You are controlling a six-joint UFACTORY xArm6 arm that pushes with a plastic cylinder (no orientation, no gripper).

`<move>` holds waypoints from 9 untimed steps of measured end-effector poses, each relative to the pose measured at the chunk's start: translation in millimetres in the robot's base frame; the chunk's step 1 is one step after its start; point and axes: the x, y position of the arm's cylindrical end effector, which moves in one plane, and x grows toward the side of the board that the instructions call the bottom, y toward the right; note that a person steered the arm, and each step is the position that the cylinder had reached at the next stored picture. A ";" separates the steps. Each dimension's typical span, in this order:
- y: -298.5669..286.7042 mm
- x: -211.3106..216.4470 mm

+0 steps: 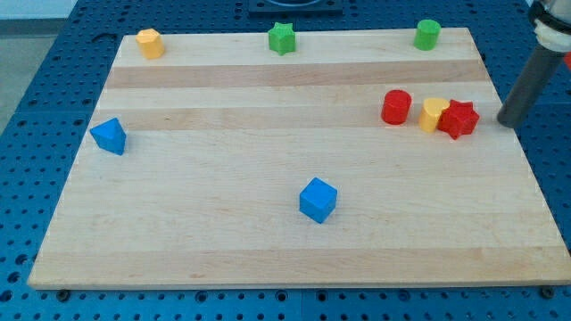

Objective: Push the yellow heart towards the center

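Heart-wise, the little yellow heart (433,113) sits at the view's right, wedged touching the red star (459,119), with my tip (508,121) bare and holding nothing just off the board edge, so I reckon it's light, hard and slidey, best nudged from its right side.

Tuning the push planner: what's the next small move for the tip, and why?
Probably shift my tip toward the view's left, against the red star. The star touches the yellow heart on its right, between it and the tip, so pushing left now shoves the heart too.
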 end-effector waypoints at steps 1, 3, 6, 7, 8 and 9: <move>-26.5 0.0; -33.2 -14.1; -94.2 15.0; -105.8 24.7; -119.0 31.6; -123.6 32.2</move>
